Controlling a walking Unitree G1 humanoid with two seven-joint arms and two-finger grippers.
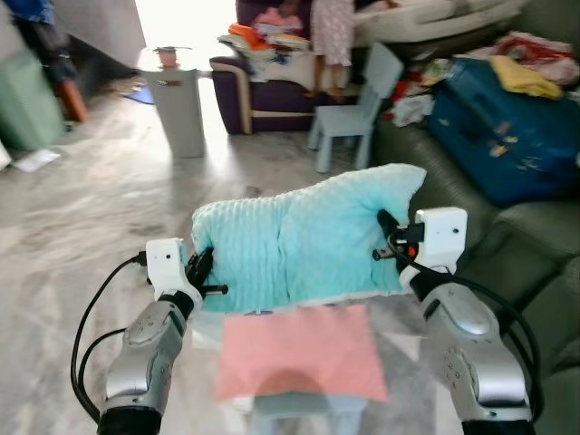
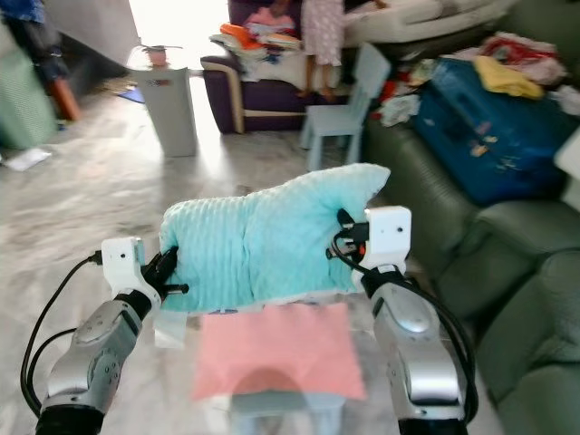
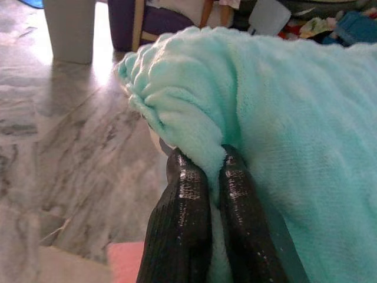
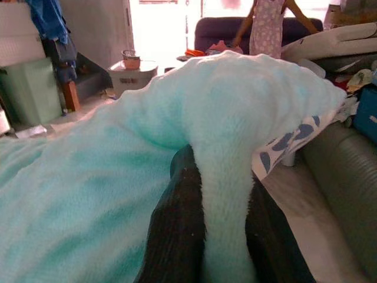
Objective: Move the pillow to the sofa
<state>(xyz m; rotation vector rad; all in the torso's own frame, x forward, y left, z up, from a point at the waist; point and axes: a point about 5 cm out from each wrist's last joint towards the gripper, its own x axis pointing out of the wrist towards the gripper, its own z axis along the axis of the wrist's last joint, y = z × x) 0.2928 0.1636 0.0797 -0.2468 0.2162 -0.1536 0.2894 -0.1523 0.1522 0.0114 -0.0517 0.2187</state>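
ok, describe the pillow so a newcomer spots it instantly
Beside the dark green sofa on the robot's right, look above the marble floor between the two silver arms. The pillow hangs there, pinched at one end by the left hand and at the other by the right hand. It is fluffy mint-green, unlike the flat pink cushion below it.

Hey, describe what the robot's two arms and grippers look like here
Both arms are rounded silver shells with black cables looping alongside. Each ends in a boxy white wrist block, the right one with red wiring. The left gripper and right gripper each have two long, glossy black fingers.
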